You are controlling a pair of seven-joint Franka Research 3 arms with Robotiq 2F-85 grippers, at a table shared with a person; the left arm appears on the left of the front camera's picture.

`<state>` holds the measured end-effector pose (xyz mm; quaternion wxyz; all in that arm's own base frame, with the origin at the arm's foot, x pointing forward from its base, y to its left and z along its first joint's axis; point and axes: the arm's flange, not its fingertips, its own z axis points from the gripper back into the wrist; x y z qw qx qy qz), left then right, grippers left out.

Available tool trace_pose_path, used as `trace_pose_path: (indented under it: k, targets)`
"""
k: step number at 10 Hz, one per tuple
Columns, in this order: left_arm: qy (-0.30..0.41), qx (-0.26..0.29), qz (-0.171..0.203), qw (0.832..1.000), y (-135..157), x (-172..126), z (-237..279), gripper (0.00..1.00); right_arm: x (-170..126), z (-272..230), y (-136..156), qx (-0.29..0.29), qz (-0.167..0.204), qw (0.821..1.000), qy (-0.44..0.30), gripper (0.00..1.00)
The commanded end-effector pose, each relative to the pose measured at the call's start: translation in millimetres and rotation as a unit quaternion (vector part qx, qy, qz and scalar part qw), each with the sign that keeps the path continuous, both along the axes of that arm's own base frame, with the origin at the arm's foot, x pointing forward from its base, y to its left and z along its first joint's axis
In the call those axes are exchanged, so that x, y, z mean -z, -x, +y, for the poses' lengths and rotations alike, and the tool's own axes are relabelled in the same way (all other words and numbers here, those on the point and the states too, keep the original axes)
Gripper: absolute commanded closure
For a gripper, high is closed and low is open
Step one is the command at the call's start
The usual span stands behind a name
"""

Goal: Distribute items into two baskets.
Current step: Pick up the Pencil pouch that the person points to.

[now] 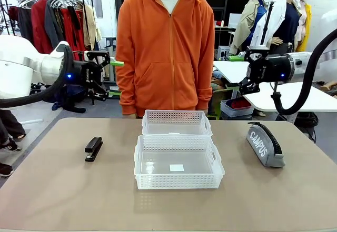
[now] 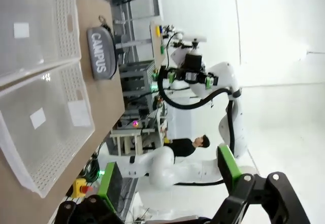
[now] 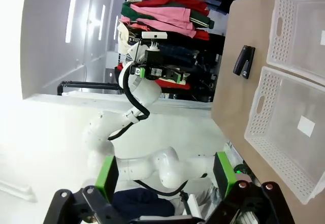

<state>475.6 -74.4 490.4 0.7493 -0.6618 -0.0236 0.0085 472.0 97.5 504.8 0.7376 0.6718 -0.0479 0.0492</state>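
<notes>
Two translucent white lattice baskets stand mid-table, one (image 1: 141, 161) nearer me and the other (image 1: 150, 117) behind it, both empty. The black stapler (image 1: 93, 149) lies to their left, the grey "CAMPUS" pouch (image 1: 265, 144) to their right. My left gripper (image 1: 113, 78) hangs open above the table's far left, well above the stapler. On the far right my right gripper (image 1: 235, 74) is open too, high over the pouch. The left wrist view shows its open gripper (image 2: 170, 178), the pouch (image 2: 101, 56) and a basket (image 2: 51, 173). The right wrist view shows its open gripper (image 3: 165, 176) and the stapler (image 3: 245, 60).
A person in an orange hoodie (image 1: 166, 53) stands at the table's far edge, right behind the baskets, hands just in sight. A clothes rack (image 1: 58, 16) stands back left and a white table (image 1: 274, 92) back right. The brown tabletop (image 1: 63, 195) is bare around the things.
</notes>
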Motion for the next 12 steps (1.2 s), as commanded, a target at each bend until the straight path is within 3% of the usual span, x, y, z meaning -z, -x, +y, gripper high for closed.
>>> trace_pose_path:
  k: [1,7,8,9,12]
  targets:
    - [0.018,-0.020,-0.003,1.000,0,-8,-2,0.00,-12,-9,-13,0.003,0.020,1.000,-0.017,0.00]
    - [0.043,-0.029,-0.029,0.998,-9,-31,9,0.00,-18,-21,-16,-0.004,0.031,0.999,-0.033,0.00]
    - [0.027,-0.013,-0.032,0.999,-12,-26,6,0.00,-16,-22,-16,-0.018,-0.012,0.999,-0.039,0.00]
    - [0.029,-0.030,-0.024,0.999,-9,-26,8,0.00,-10,-20,-12,-0.003,0.023,1.000,-0.019,0.00]
    - [0.029,-0.030,-0.024,0.999,-9,-26,8,0.00,-10,-20,-12,-0.003,0.023,1.000,-0.019,0.00]
